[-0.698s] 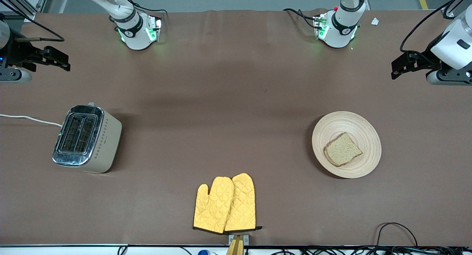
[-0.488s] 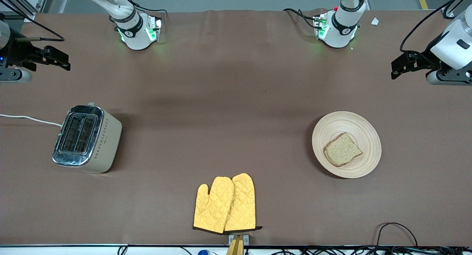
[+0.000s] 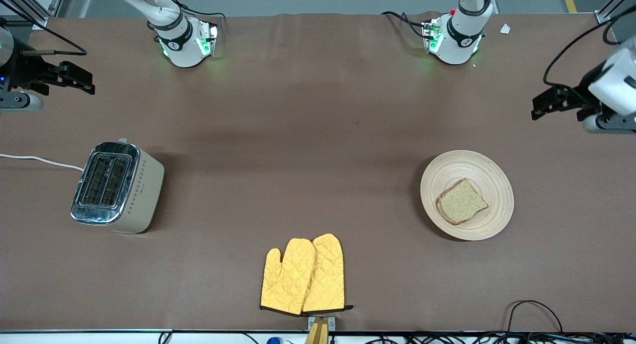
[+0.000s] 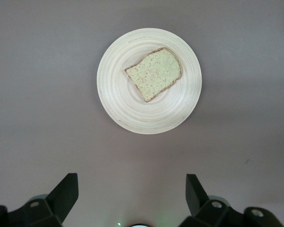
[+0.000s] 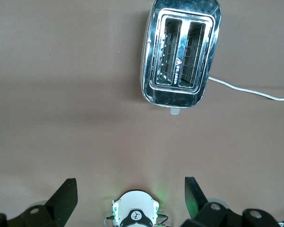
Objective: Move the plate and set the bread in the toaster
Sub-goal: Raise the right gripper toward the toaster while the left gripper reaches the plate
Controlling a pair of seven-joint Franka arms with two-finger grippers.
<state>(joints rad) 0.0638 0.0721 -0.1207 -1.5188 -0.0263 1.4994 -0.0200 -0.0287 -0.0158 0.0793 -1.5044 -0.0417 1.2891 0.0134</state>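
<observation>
Left gripper (image 3: 539,105) hangs with jaws wide and empty over bare table at the left arm's end, farther from the front camera than the plate (image 3: 467,195) and well apart from it. Right gripper (image 3: 84,83) is likewise wide and empty, high over the right arm's end of the table, above and apart from the toaster (image 3: 117,187). Bread (image 3: 461,201) lies flat on the plate, off-centre toward the front camera. Toaster stands upright, 2 slots empty, cord (image 3: 39,161) trailing off toward the table end. 2 yellow mitts (image 3: 303,277) lie near the front edge, between plate and toaster. Judgement: no step started; plate move is step 1. Next move calls for the left gripper to descend to the plate rim without disturbing the bread.
</observation>
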